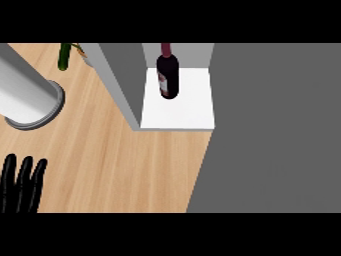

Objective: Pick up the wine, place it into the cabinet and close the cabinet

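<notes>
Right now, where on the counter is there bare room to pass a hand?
The wood between the left hand, the white cylinder and the cabinet is bare. Inside the cabinet, shelf space lies in front of the wine bottle. It is clear of the green item.

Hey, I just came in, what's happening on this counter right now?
Nothing is being held at the moment. The wine bottle already stands upright on the white shelf inside the open cabinet. The robot's left hand shows at the lower left, open with fingers up, resting over the wooden counter. The right hand isn't visible. A large grey panel, probably the cabinet door, fills the right side, so closing remains to be done.
</notes>
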